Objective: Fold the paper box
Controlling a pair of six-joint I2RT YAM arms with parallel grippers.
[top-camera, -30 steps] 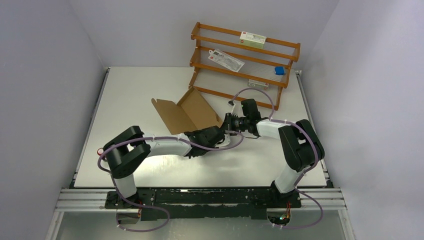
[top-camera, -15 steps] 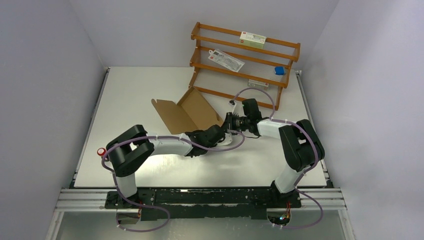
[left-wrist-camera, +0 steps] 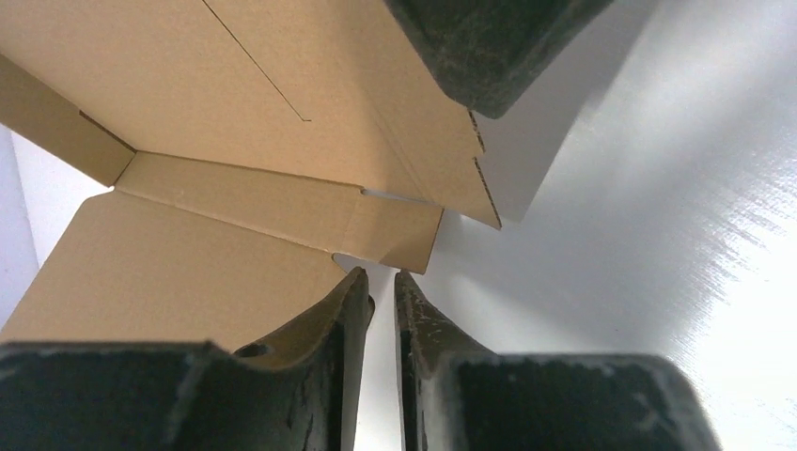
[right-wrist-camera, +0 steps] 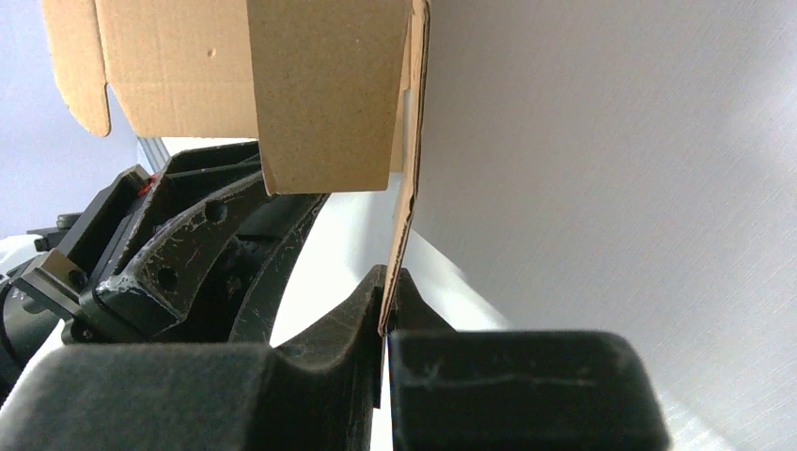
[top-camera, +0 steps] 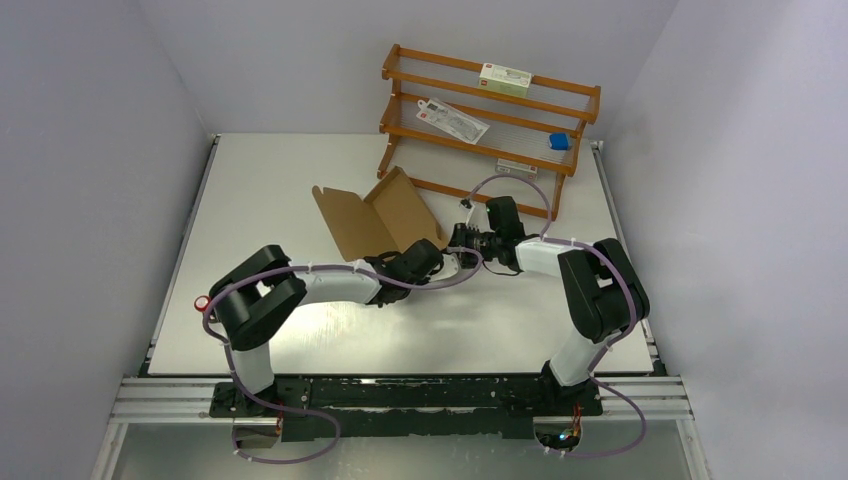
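Behind the paper box [top-camera: 375, 215], a wooden rack [top-camera: 490, 125] stands close.

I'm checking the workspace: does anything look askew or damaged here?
Nothing looks damaged or spilled. The paper box is held up at a tilt, half open, one edge pinched between the fingers of the right gripper. Behind it, the wooden rack stands skewed to the edge of the table.

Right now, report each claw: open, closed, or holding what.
Left claw: nearly closed, nothing visible between its fingers.
Right claw: closed on an edge of the paper box.
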